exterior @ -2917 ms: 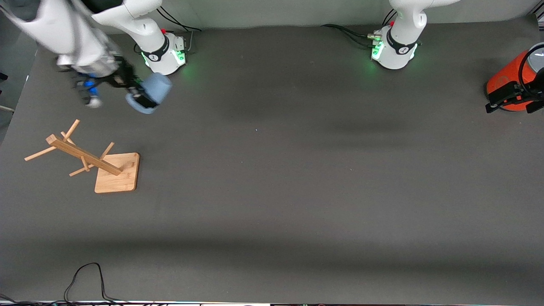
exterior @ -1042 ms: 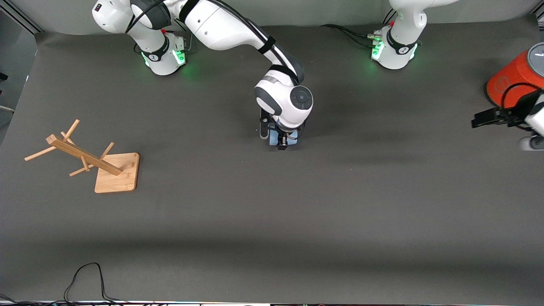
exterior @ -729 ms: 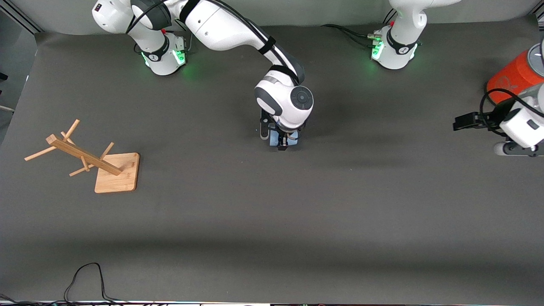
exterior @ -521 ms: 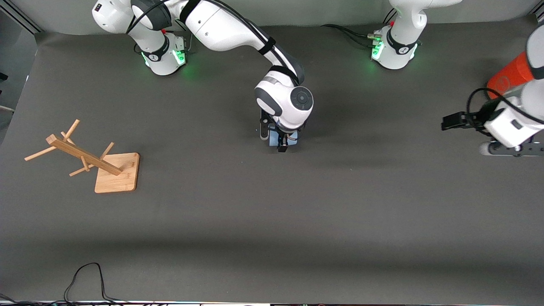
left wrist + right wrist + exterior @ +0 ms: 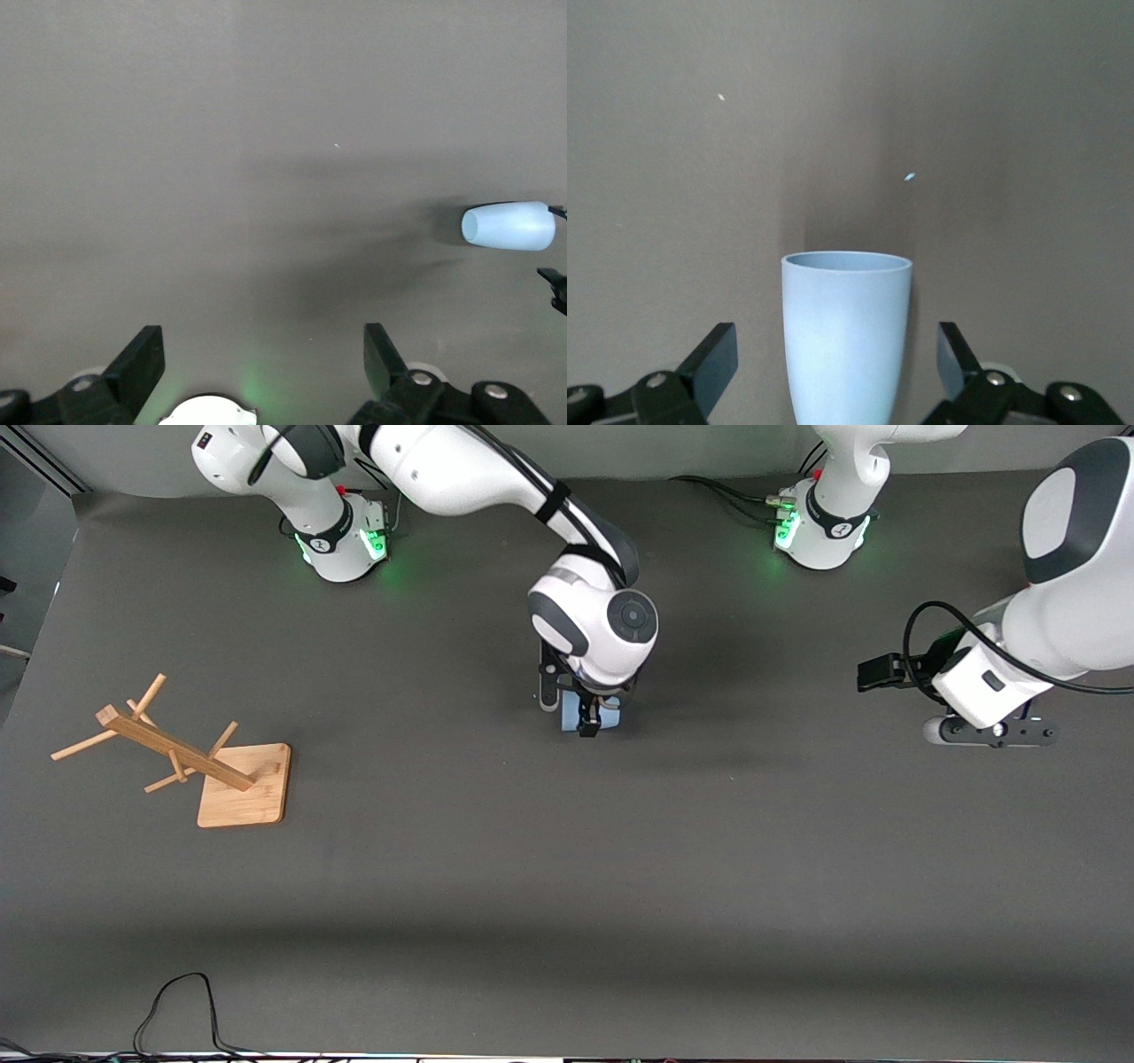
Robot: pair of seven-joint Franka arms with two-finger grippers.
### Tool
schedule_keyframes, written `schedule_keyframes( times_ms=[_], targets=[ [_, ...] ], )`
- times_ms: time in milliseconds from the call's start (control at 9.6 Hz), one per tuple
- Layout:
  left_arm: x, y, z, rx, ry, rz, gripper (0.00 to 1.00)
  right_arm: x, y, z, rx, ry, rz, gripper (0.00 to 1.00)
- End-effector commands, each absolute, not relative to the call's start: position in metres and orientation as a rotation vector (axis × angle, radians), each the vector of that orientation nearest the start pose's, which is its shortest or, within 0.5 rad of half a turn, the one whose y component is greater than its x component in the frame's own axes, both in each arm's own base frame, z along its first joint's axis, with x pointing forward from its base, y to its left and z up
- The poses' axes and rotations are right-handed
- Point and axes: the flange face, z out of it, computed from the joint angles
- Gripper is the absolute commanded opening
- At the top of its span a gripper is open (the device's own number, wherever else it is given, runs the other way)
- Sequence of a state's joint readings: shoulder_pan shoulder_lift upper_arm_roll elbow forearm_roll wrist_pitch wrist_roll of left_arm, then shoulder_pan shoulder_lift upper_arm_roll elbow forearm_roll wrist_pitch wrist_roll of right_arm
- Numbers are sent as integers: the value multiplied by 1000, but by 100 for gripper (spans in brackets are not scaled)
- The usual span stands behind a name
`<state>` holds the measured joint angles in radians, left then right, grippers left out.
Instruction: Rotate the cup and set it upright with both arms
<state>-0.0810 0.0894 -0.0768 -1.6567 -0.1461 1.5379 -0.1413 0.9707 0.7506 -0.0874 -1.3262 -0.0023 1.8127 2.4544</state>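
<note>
While the right arm's wrist hides most of the cup [image 5: 608,721] from the front camera, the right wrist view shows it lying on its side mid-table below the right gripper's [image 5: 836,376] wide-spread fingers, untouched. The left gripper [image 5: 260,367], fingers wide, hovers toward the left arm's end. No writing is legible.

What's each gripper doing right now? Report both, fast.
Left gripper: open, holding nothing.
Right gripper: open above the cup, which lies on its side on the table.
</note>
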Motion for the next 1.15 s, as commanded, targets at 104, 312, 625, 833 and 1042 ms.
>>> schedule_keyframes(
  times_ms=[104,312,625,833,1042],
  targets=[
    [557,-151,528,-3275,-80,341,100,452,508,370,-2598,2287,-62,100],
    [554,-202,516,-3262,-168,311,100,474,451,436,-2748,2141,67,100],
    [540,-314,475,-3220,-304,246,100,512,338,520,-2921,1827,243,100],
    [514,-401,434,-3122,-335,172,99,524,245,557,-2969,1604,328,100],
    [476,-481,387,-3023,-308,103,98,533,160,579,-3010,1374,364,100]
  ],
)
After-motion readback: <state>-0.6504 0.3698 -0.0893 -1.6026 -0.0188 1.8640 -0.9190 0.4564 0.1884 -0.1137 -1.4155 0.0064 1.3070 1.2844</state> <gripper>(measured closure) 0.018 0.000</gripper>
